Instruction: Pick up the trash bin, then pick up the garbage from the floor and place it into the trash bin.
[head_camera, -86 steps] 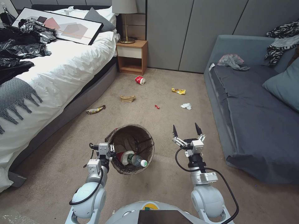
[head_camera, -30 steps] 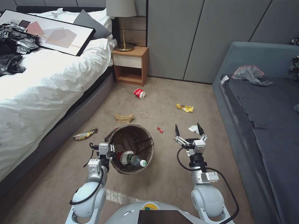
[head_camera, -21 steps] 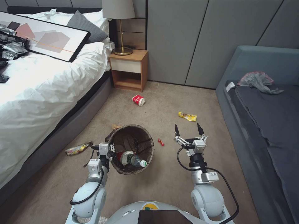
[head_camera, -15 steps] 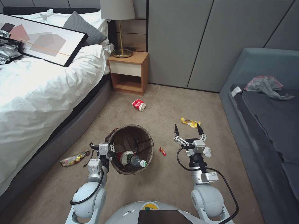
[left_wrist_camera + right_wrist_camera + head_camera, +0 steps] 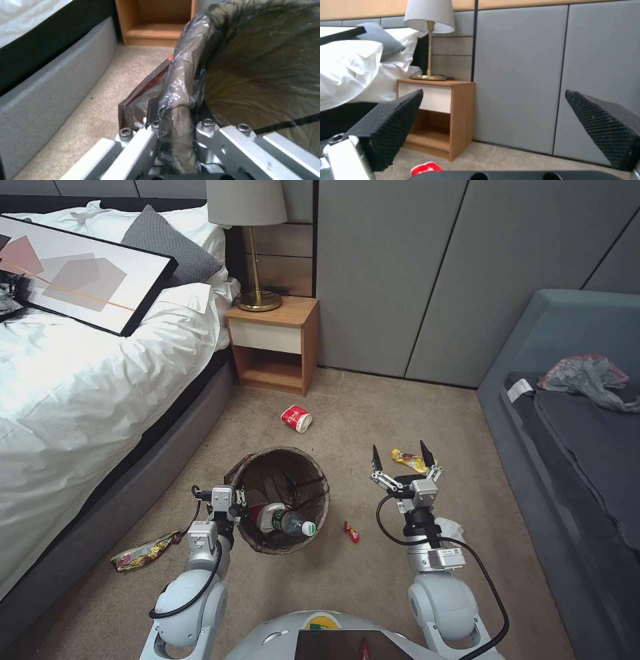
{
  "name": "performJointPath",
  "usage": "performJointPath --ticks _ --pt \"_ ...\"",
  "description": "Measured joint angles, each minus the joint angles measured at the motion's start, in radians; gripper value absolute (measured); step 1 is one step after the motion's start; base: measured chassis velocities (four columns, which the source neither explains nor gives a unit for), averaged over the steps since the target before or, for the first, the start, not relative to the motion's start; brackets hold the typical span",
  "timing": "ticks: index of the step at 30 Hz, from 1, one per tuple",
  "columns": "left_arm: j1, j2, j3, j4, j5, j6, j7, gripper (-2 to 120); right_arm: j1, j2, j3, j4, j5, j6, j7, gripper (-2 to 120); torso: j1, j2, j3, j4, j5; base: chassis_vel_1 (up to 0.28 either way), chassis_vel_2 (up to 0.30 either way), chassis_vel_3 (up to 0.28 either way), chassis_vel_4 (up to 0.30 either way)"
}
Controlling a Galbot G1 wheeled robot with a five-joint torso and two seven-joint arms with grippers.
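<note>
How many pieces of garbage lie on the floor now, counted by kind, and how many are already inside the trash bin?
On the floor:
Red-and-white paper cup: 1
Snack wrappers: 3
White tissue: 1
Inside the trash bin:
Bottle: 1
Red-and-white cup: 1
Total: 7

The trash bin (image 5: 280, 497), round and lined with a dark brown bag, holds a clear bottle (image 5: 283, 520) and a red-and-white cup. On the floor lie a red-and-white cup (image 5: 296, 419), yellow wrapper (image 5: 408, 460), small red wrapper (image 5: 351, 531), white tissue (image 5: 451, 528) and long wrapper (image 5: 141, 552).
</note>
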Motion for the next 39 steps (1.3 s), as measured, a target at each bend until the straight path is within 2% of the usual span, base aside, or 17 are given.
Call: performJointPath --ticks 10,22,26,29,30,33,36,39 --pt "-0.001 0.000 -0.001 -0.002 0.001 0.001 0.000 3 0.002 -0.001 0.002 0.000 -0.021 -0.007 0.009 100 0.000 0.000 0.000 0.0001 0.0001 0.000 0.000 0.000 0.000" --pt "-0.001 0.000 -0.002 -0.004 0.001 0.002 0.002 3 0.008 -0.007 0.015 0.012 -0.023 -0.051 0.025 100 0.000 0.000 0.000 0.0001 0.0001 0.000 0.000 0.000 0.000" --pt "-0.002 0.000 -0.003 -0.004 0.001 0.002 0.003 3 0.015 -0.007 0.026 0.010 -0.040 -0.093 0.055 100 0.000 0.000 0.000 0.0001 0.0000 0.000 0.000 0.000 0.000" --pt "-0.003 0.001 -0.003 -0.004 0.000 0.002 0.003 3 0.036 -0.018 0.060 -0.008 -0.045 -0.195 0.092 100 0.000 0.000 0.000 0.0001 0.0000 0.000 0.000 0.000 0.000" --pt "-0.003 0.001 -0.003 -0.004 0.000 0.002 0.003 3 0.036 -0.018 0.060 -0.008 -0.045 -0.195 0.092 100 0.000 0.000 0.000 0.0001 0.0000 0.000 0.000 0.000 0.000" --pt "-0.004 0.001 -0.003 -0.004 0.000 0.002 0.003 3 0.054 -0.032 0.087 -0.035 -0.034 -0.291 0.111 100 0.000 0.000 0.000 0.0000 0.0001 0.000 0.000 0.000 0.000" --pt "-0.004 0.001 -0.003 -0.003 0.000 0.002 0.003 3 0.066 -0.039 0.097 -0.050 -0.021 -0.332 0.122 100 0.000 0.000 0.000 0.0000 0.0001 0.000 0.000 0.000 0.000" --pt "-0.003 0.000 -0.003 -0.003 0.001 0.002 0.003 3 0.117 -0.055 0.135 -0.145 0.002 -0.468 0.160 100 0.000 0.000 0.000 0.0002 0.0004 0.000 0.000 0.000 0.000"
